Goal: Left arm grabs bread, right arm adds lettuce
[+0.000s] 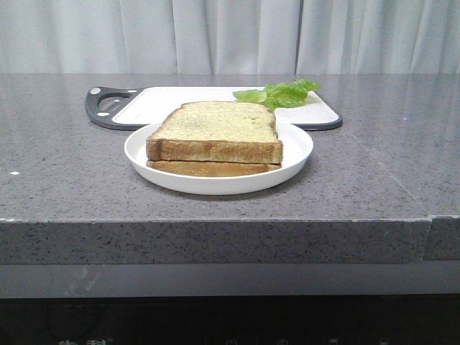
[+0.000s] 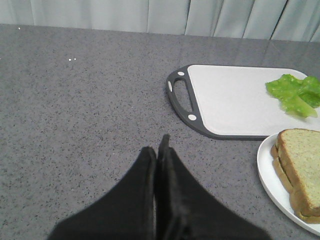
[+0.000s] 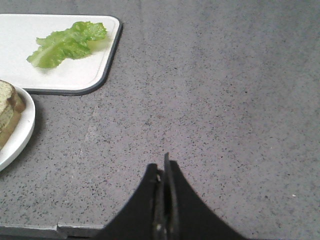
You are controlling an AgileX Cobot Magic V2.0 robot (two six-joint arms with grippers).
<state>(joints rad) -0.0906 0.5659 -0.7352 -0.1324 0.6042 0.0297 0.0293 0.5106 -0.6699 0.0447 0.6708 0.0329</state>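
The bread (image 1: 219, 123) lies on a thinner toasted slice (image 1: 212, 168) in the white plate (image 1: 296, 154), near the front of the grey counter (image 1: 65, 172). Just behind the plate is a white cutting board (image 1: 180, 96) with a dark handle; the lettuce (image 1: 282, 93) lies on its right part. The left gripper (image 2: 159, 150) and the right gripper (image 3: 163, 170) are both closed on nothing, over bare counter, well apart from the plate.
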